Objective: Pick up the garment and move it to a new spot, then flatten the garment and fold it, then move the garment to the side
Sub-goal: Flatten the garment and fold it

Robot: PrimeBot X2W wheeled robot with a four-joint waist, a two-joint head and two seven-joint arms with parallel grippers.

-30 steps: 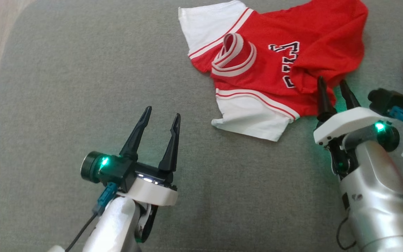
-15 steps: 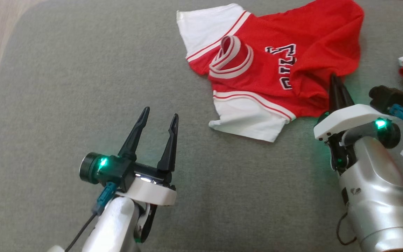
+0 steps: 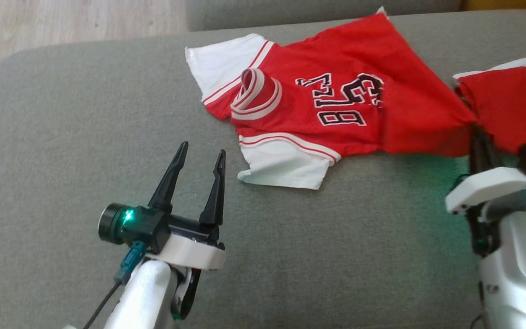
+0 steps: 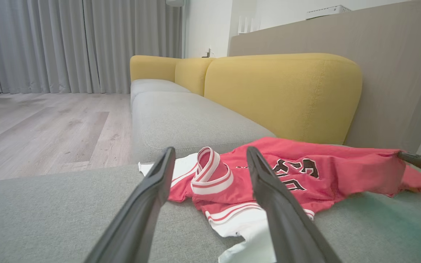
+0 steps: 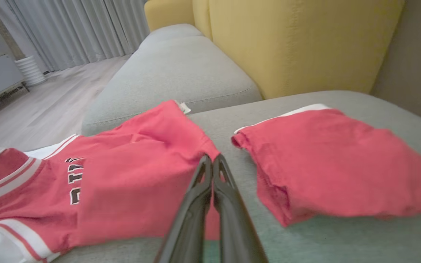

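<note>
The garment (image 3: 336,105) is a red jersey with white sleeves and dark numbers, lying on the grey sofa seat (image 3: 62,137). My right gripper (image 3: 475,132) is shut on its red hem corner and holds that corner pulled taut to the right. In the right wrist view the closed fingertips (image 5: 210,157) pinch the garment (image 5: 130,190). My left gripper (image 3: 202,151) stands open with nothing in it, just left of the near white sleeve (image 3: 286,167). From the left wrist the garment (image 4: 342,171) stretches toward the right gripper's finger (image 4: 418,162).
A second red garment (image 3: 509,100), folded, lies right beside the held corner (image 5: 334,171). Yellow back cushions (image 4: 283,95) rise behind the seat. Wooden floor (image 3: 62,18) lies past the seat's left edge. Another grey seat cushion (image 4: 181,117) adjoins beyond.
My right gripper went from open to shut on the jersey's hem and drew it rightward, stretching the cloth. The head camera has also shifted. The left arm has barely moved.
</note>
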